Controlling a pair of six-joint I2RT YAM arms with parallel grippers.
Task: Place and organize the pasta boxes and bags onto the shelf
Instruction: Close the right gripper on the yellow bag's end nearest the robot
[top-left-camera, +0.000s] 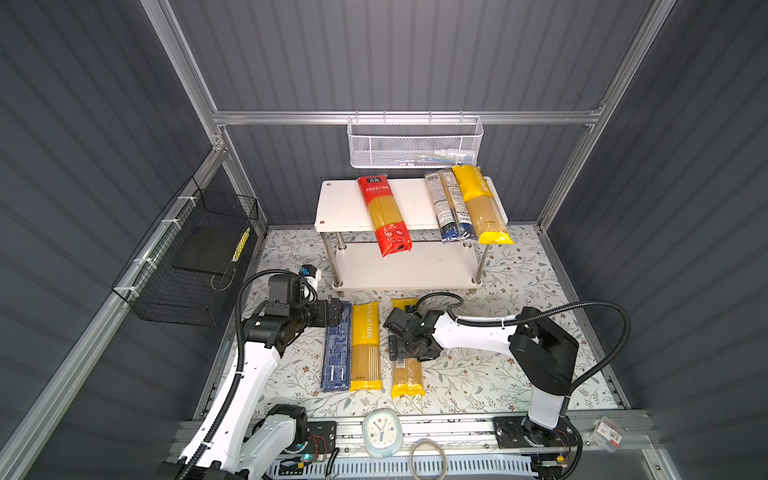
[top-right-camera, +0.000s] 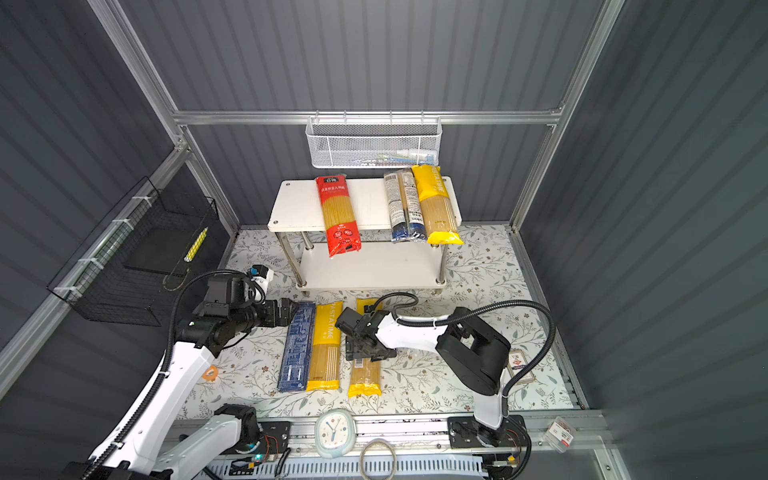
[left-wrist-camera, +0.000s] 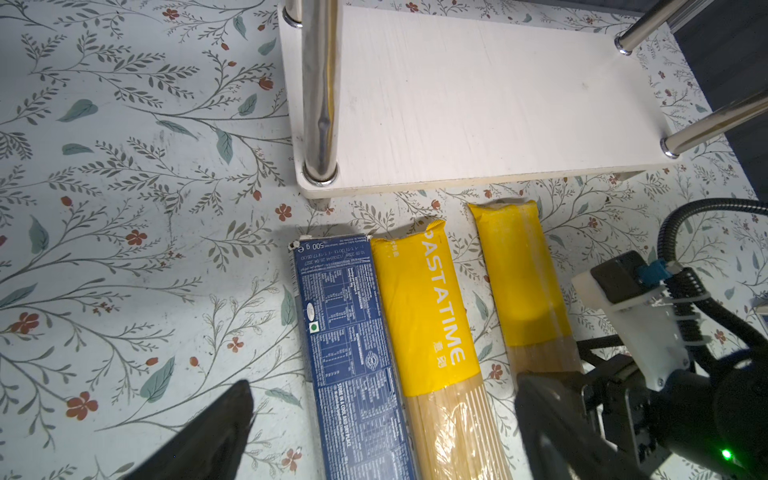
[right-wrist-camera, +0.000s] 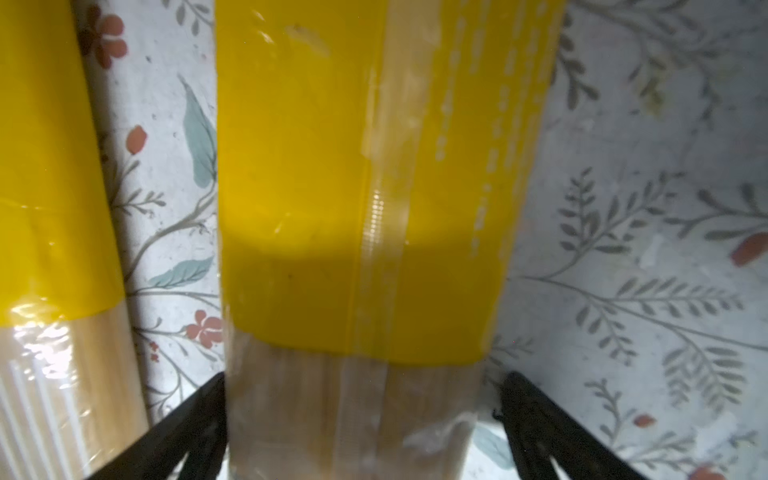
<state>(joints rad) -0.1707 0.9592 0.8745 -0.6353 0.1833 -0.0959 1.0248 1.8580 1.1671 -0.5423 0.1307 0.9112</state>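
Right wrist view: right claw (right-wrist-camera: 363, 380) gaping wide, straddling a yellow bag (right-wrist-camera: 332, 187) flat on the floral tabletop (right-wrist-camera: 623, 208), lower centre in both top views. Pick-up in hand, I'd say; next it must close and lift to the shelf (top-left-camera: 345, 203), upper centre, bare board frame-left; left claw (left-wrist-camera: 384, 382) wide too, near the box (left-wrist-camera: 345, 332)

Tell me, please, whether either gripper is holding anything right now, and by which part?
Nothing is held. The right gripper stands open astride the middle of the yellow bag; the left gripper is open too.
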